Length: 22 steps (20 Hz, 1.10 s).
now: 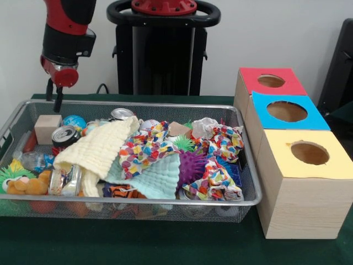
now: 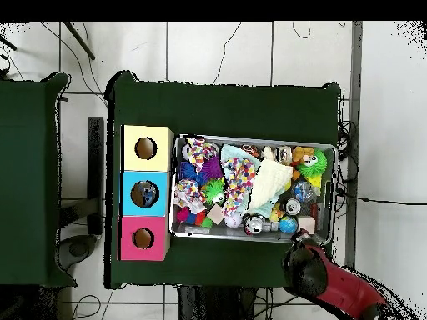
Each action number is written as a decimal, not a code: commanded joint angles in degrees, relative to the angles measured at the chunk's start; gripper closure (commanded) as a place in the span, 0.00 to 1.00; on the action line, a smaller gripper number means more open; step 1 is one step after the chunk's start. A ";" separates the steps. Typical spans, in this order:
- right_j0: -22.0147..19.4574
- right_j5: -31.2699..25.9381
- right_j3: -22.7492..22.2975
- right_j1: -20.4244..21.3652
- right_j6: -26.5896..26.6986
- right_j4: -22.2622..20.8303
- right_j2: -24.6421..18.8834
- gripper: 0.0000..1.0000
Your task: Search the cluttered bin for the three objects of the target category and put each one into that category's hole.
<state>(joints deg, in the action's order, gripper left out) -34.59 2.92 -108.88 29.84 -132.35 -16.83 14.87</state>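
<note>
Front view first, reading from my left: the gripper (image 1: 55,99) hangs from the red and black arm (image 1: 66,27) just above the far left corner of the wire bin (image 1: 251,160), its two thin dark fingers pointing down fully open and nothing held. Below it in that corner I see a plain wooden block (image 1: 47,128), a blue ball (image 1: 74,121) and two drink cans, one (image 1: 64,136) beside the block and one (image 1: 121,114) at the far rim. An orange plush toy (image 1: 27,185) and a green spiky toy (image 1: 12,172) sit at the near left. A cream knitted cloth (image 1: 99,149) lies draped across the middle, with a bright patterned cloth (image 1: 144,148), a pale green cloth (image 1: 160,178) and a purple spiky ball (image 1: 191,164) to its right; all of it is heaped so that many pieces are half hidden. Right of the bin stand three wooden boxes in a row touching each other, each with a round hole: red top (image 1: 271,81) farthest, blue top (image 1: 287,111) in the middle, yellow top (image 1: 309,153) nearest. In the overhead view something dark shows inside the blue box's hole (image 2: 144,194), too small for me to tell what.
</note>
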 commanded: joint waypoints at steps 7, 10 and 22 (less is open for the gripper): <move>-7.60 3.72 10.34 -8.84 -1.65 -5.14 -18.03 0.00; -6.61 3.14 12.98 -10.09 -2.04 -4.60 -17.80 0.00; -4.61 -1.82 21.49 -15.34 -1.79 -2.06 -18.96 0.00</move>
<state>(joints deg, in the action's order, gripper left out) -37.83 -8.14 -105.11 31.35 -132.35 -21.48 10.27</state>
